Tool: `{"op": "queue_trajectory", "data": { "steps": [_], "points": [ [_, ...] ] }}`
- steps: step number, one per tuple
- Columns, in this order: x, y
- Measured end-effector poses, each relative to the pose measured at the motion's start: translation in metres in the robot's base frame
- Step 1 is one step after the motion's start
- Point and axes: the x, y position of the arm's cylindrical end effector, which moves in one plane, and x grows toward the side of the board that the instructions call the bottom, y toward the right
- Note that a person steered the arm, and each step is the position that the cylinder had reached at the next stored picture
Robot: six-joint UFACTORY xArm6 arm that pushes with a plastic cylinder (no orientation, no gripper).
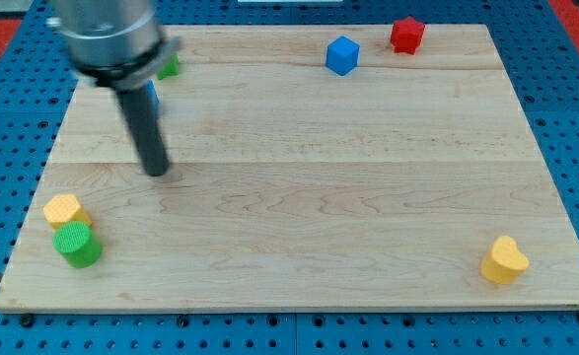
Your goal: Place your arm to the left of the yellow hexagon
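Observation:
The yellow hexagon (64,210) lies near the board's lower left corner, touching a green cylinder (77,244) just below it. My tip (156,172) rests on the board up and to the right of the hexagon, well apart from it. The dark rod rises from the tip to the grey arm at the view's top left.
A blue cube (342,55) and a red block (406,35) sit near the top edge at right. A yellow heart-shaped block (504,260) lies at the lower right. A green block (169,67) and a blue block (152,96) peek from behind the arm. The wooden board (319,177) lies on blue pegboard.

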Motion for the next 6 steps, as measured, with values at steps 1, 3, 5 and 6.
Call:
{"op": "queue_trajectory", "data": {
  "steps": [1, 3, 5, 6],
  "points": [
    [0.008, -0.085],
    [0.071, -0.111],
    [0.073, -0.078],
    [0.07, -0.057]
  ]
}}
